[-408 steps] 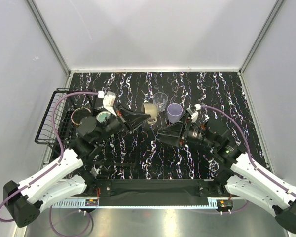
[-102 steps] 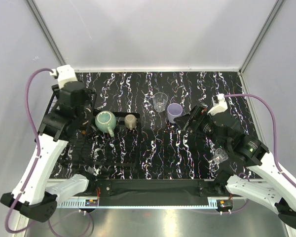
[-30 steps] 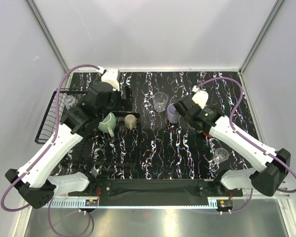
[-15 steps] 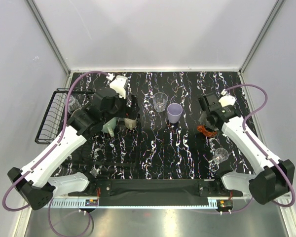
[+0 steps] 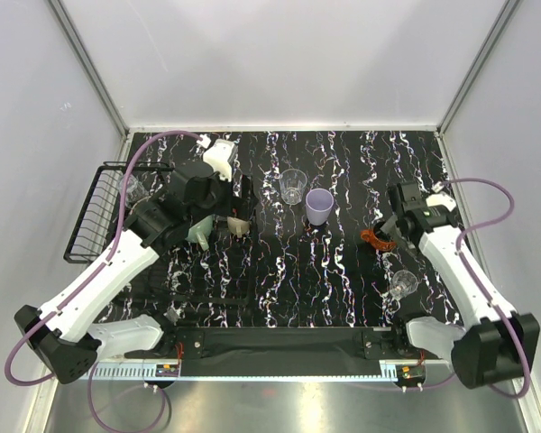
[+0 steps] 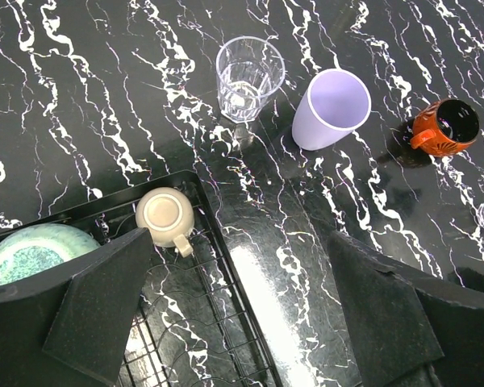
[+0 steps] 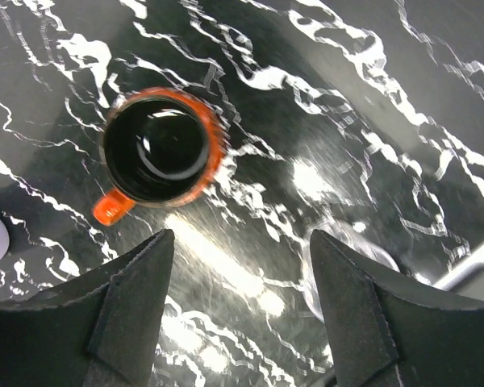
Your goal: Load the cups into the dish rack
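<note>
Both pincers stand apart, holding nothing. My right gripper (image 7: pixel 242 302) hovers over the table (image 5: pixel 343 153) with the red mug (image 7: pixel 160 153) ahead of its fingertips, not between them. My left gripper (image 6: pixel 240 322) hangs over the dish rack (image 5: pixel 83 225), where a beige mug (image 6: pixel 165 218) and a teal mug (image 6: pixel 24 256) sit.

My worry is the red mug. Its glaze looks slick and its stubby handle juts sideways, so a jaw landing on the handle could spin it or let it slip. A clear glass (image 5: pixel 402 284) stands just beside my right arm, and a careless swing would topple it. It nearly vanishes against the glossy black, white-veined tabletop.

The lavender cup (image 5: pixel 319 206) and another clear glass (image 5: pixel 293 185) wait mid-table. The cup looks like light, matte, tapered plastic and the glass is thin-walled, so I judge either would tip at a nudge. The rack is open black wire.
</note>
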You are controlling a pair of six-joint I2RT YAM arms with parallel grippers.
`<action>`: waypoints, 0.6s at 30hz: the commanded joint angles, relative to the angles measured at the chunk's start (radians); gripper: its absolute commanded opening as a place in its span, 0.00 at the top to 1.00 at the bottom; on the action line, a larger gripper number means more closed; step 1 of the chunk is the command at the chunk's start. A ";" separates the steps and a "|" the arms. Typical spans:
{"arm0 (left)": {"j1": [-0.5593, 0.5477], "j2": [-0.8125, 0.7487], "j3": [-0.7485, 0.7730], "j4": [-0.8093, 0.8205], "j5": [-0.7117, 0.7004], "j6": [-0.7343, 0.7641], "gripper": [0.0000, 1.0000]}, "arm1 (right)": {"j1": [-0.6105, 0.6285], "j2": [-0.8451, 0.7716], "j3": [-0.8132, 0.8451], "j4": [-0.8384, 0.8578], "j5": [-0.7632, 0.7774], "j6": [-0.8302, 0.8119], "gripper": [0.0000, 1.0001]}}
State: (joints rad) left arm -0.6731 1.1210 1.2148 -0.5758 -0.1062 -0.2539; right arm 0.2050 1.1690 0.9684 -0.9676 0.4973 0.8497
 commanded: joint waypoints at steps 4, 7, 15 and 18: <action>-0.002 0.000 -0.004 0.050 0.042 0.005 0.04 | -0.012 -0.166 0.003 -0.212 0.000 0.219 0.28; -0.002 0.010 0.003 0.045 0.049 0.004 0.04 | -0.012 -0.219 -0.033 -0.258 -0.037 0.279 0.31; -0.003 0.025 -0.003 0.050 0.063 -0.004 0.04 | -0.016 -0.209 -0.175 -0.174 -0.091 0.354 0.35; -0.003 0.036 -0.005 0.050 0.076 -0.008 0.04 | -0.019 -0.169 -0.203 -0.137 -0.085 0.358 0.37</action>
State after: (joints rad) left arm -0.6731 1.1439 1.2079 -0.5732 -0.0681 -0.2562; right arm 0.1928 0.9730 0.7818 -1.1515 0.4137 1.1584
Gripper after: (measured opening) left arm 0.968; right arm 0.639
